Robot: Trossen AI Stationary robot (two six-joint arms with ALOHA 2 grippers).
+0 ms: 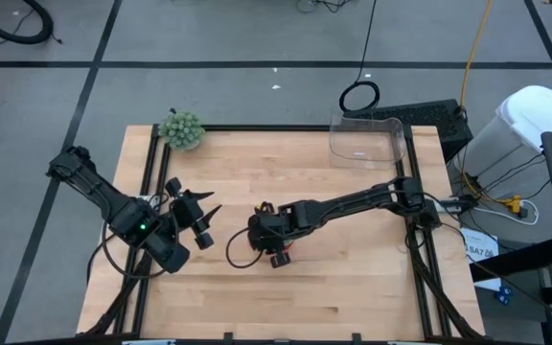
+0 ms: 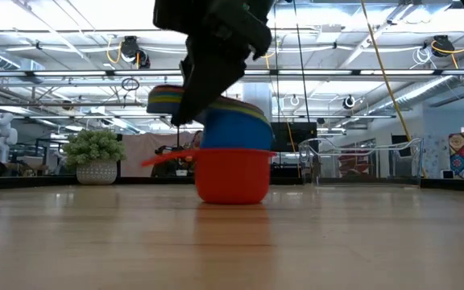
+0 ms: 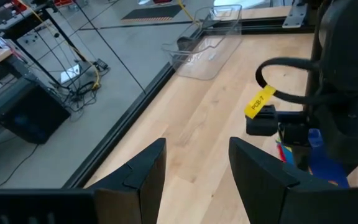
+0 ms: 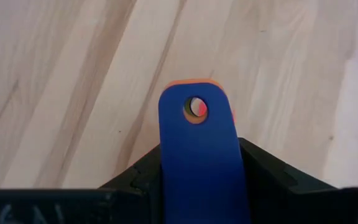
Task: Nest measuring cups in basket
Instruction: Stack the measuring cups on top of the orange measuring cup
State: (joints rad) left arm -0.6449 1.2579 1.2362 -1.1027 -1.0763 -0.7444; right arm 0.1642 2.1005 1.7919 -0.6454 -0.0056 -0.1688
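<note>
A nested stack of measuring cups [image 2: 234, 153] is at the table's middle, with a red cup [image 2: 232, 176] at the bottom and blue cups [image 2: 236, 129] above it. The red cup's base is down at the table top. My right gripper [image 1: 271, 244] reaches in from the right and is shut on the stack. My left gripper [image 1: 199, 216] hangs open to the left of the stack, touching nothing. The clear basket [image 1: 367, 139] stands at the far right edge, with nothing showing in it. My right gripper pinches the blue top handle [image 4: 197, 155] between its two fingers [image 4: 263, 171], one at each long edge. An orange handle [image 4: 194, 83] shows right under it. The fingers slant down from the table's right and lie along the handle, whose holed free end [image 4: 194, 109] sticks out past them.
A green potted plant sits at the table's far left corner. The basket [image 3: 207, 43] also shows in the left wrist view, beyond a stretch of bare wood. Black frame rails [image 1: 147, 172] run along the table's sides.
</note>
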